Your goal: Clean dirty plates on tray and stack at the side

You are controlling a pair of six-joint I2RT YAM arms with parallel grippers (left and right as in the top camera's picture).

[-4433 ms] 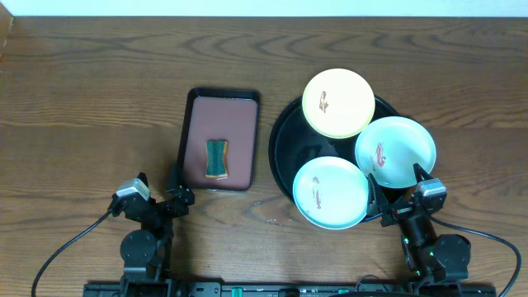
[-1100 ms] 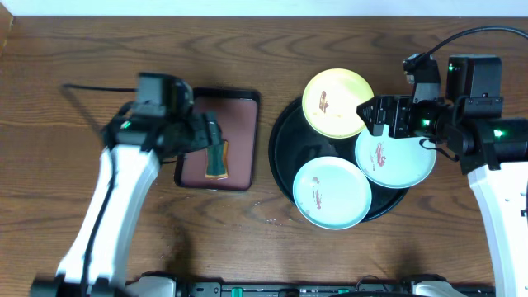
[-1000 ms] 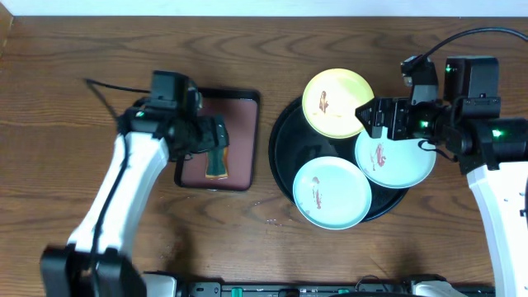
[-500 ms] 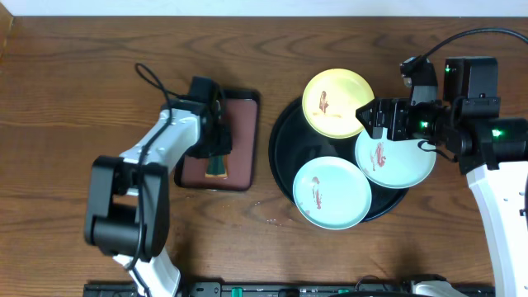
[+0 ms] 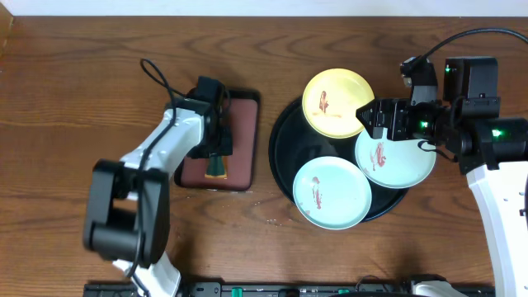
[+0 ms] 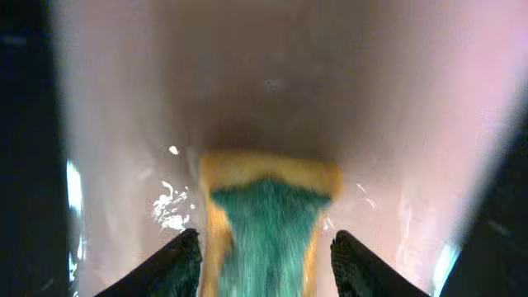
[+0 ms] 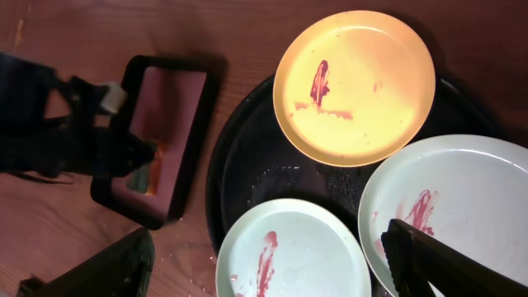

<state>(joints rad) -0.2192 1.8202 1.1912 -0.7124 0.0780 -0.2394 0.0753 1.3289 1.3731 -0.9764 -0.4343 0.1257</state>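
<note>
Three plates lie on the black tray [image 5: 279, 148]: a yellow plate [image 5: 337, 101] at the back, a blue-green plate [image 5: 331, 192] at the front and another blue-green plate [image 5: 400, 157] at the right. Each has a red-brown smear. My right gripper [image 5: 375, 118] hangs open above them, between the yellow and the right plate, holding nothing; its wrist view shows all three plates [image 7: 355, 87] below. My left gripper [image 5: 216, 142] is down in the reddish-brown tray. Its fingers [image 6: 183, 257] straddle a green and yellow sponge [image 6: 264, 231], with a small gap at the right finger.
The reddish-brown rectangular tray [image 5: 241, 111] sits left of the black tray. Its wet floor [image 6: 272, 74] fills the left wrist view. A cable [image 5: 157, 74] loops behind the left arm. Bare wooden table [image 5: 66, 124] lies to the far left and along the back.
My left gripper has swung from the reddish tray's left side onto the sponge and lowered around it. The right arm has risen and moved over the plates; the plates have not moved.
</note>
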